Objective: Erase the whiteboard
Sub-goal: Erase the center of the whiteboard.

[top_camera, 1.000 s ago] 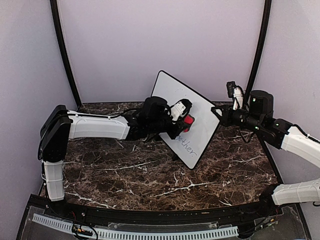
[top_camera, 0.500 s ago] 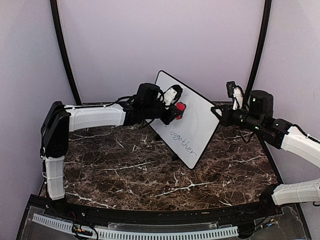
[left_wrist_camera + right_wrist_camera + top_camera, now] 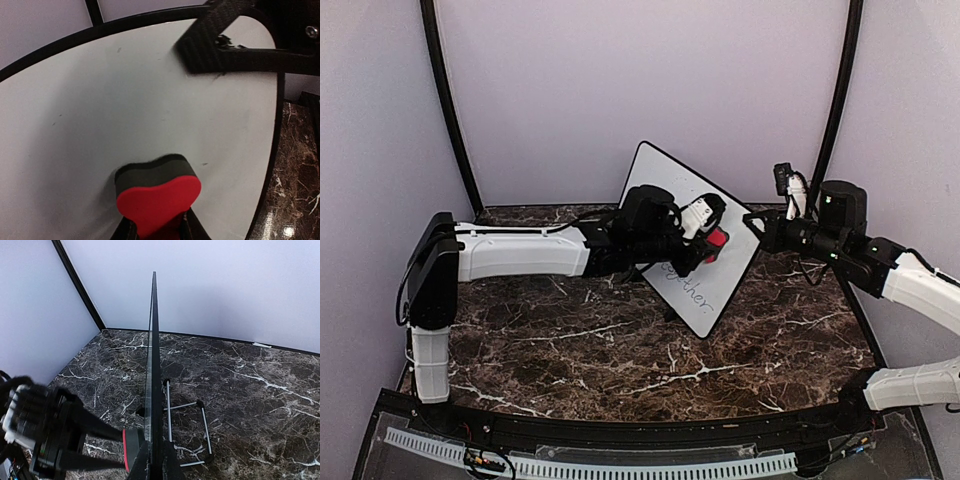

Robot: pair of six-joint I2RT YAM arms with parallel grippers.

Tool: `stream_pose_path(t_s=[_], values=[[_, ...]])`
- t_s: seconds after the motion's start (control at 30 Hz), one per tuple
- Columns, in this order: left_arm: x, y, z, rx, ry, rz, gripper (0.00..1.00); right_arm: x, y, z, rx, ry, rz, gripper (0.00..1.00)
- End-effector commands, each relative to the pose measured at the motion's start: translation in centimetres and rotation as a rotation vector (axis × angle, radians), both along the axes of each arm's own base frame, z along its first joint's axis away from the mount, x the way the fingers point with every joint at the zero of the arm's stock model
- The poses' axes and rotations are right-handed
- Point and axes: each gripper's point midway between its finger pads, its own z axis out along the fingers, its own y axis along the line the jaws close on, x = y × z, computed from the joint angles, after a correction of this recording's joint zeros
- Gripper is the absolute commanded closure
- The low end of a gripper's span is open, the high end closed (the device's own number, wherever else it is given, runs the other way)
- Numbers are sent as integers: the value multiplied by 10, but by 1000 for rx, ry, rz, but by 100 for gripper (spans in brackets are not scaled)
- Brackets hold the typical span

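The whiteboard (image 3: pixel 715 215) stands tilted on a wire stand, with dark handwriting (image 3: pixel 692 285) on its lower part. My left gripper (image 3: pixel 708 243) is shut on a red heart-shaped eraser (image 3: pixel 716 240) with a dark felt face, pressed against the board's right middle. In the left wrist view the eraser (image 3: pixel 159 197) touches the blank white board (image 3: pixel 125 100). My right gripper (image 3: pixel 752 222) is shut on the board's right edge; in the right wrist view the board (image 3: pixel 152 355) appears edge-on between my fingers, with the eraser (image 3: pixel 131 450) on its left.
The dark marble table (image 3: pixel 620 340) lies below. The wire stand (image 3: pixel 187 427) sits behind the board. Purple walls and black corner posts (image 3: pixel 450 110) enclose the space.
My left gripper slid the eraser to the right across the board, from near the middle to the right middle. The right arm and the board stayed still.
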Motion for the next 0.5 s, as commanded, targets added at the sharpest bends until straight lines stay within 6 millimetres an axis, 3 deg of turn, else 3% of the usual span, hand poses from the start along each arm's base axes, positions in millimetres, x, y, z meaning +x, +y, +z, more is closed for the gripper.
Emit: stream_pose_path(t_s=[0.0, 0.13, 0.23, 0.3, 0.47], values=[[-44, -35, -16, -8, -4, -119, 85, -44, 38, -34, -103, 37, 310, 100], [-62, -45, -19, 4, -14, -149, 85, -44, 38, -34, -101, 38, 309, 100], [-61, -46, -20, 6, -17, -133, 85, -45, 38, -34, -99, 38, 310, 100], [-52, -42, -21, 12, -29, -87, 86, -45, 38, -34, -99, 37, 308, 100], [-5, -12, -15, -9, -17, 79, 87, -46, 37, -33, -98, 36, 307, 100]])
